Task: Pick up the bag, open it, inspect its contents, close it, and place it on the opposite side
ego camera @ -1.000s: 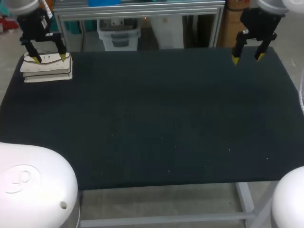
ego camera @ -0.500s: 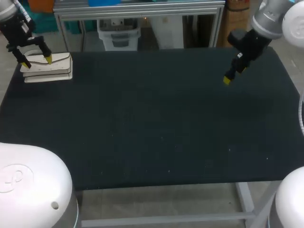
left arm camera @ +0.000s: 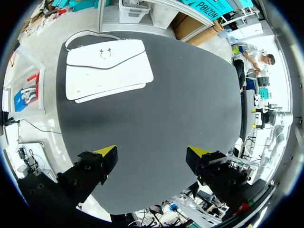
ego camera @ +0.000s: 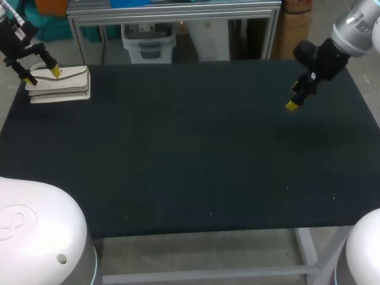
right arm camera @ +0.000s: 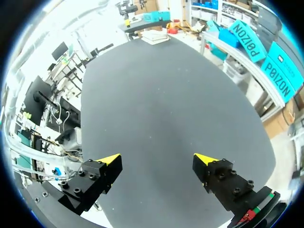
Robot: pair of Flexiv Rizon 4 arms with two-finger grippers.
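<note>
Nearest, at both front corners in the head view: rounded white housings of the two arms.

Counter (ego camera: 190, 172): dark, matte, stretches from there to the far edge.

Right claw (ego camera: 291, 105): comes in from the far right corner, hangs tilted above the far right part of the counter, clear of its surface. Spread wide in the right wrist view, with only dark counter showing between and ahead of the yellow tips.

Between the two claws: just the dark counter top along the far side.

Bag (ego camera: 59, 84): lies flat at the far left corner, close to the left and far edges. White, flap shut over the front, small metal clasp in the middle of the flap, thin strap looping out along its far side.

Left claw (ego camera: 41, 76): hangs over the bag's left end in the head view, raised off it. Spread wide in the left wrist view, pinching nothing; bag ahead of the fingers and apart from them, with a band of counter in between.
</note>
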